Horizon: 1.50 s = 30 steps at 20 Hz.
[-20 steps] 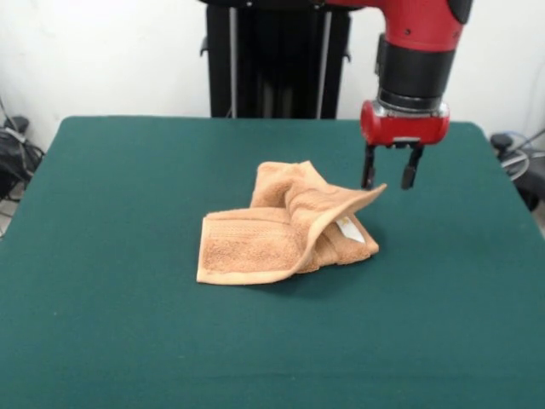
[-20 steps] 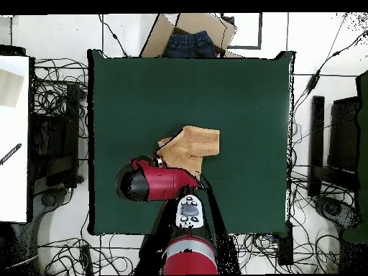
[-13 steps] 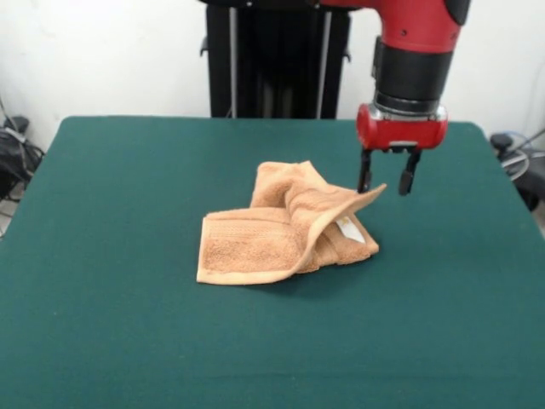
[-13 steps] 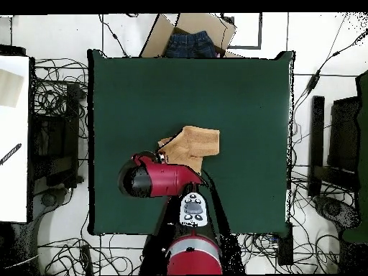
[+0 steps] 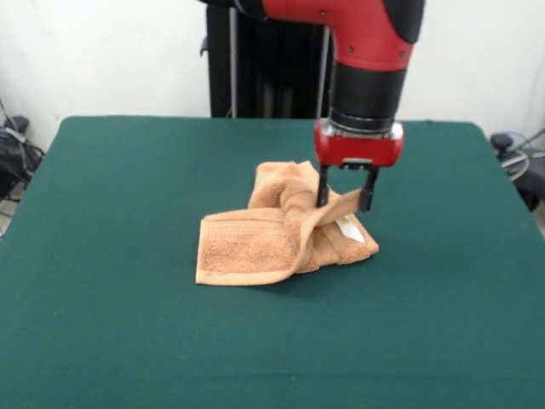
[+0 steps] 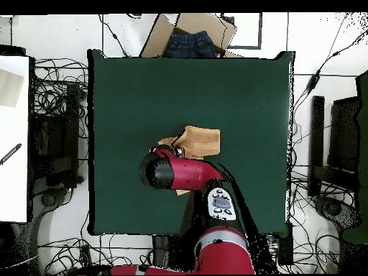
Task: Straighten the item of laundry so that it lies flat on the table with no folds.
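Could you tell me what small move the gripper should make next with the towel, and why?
Probably close on the raised flap. The open gripper hangs with its fingers either side of the towel's folded-over upper edge, near the white tag. The towel is crumpled on the table, so pinching that edge would allow the fold to be pulled open.

cardboard box (image 6: 192,32), jeans (image 6: 190,44), floor cables (image 6: 61,93)

— What do we see carrying everything?
— A dark green table (image 5: 111,341).
— And directly on it?
— Only a crumpled tan-orange towel (image 5: 255,243), lying near the middle, slightly right in the front view.
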Each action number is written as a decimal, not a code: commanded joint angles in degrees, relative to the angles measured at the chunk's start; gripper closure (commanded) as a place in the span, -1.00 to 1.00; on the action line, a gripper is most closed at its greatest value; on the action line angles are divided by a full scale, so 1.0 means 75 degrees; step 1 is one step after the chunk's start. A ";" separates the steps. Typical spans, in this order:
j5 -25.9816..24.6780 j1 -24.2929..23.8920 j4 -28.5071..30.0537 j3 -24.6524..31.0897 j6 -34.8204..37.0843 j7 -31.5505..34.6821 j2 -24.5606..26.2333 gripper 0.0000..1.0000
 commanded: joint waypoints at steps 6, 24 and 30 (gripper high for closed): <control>-0.0438 -0.0389 0.0010 0.0980 -0.0475 0.0881 0.0846 -1.00; -0.0619 -0.0187 -0.0060 0.0844 -0.0592 0.0983 0.0831 1.00; -0.0591 -0.0188 0.0023 0.0833 -0.0576 0.1043 0.0789 1.00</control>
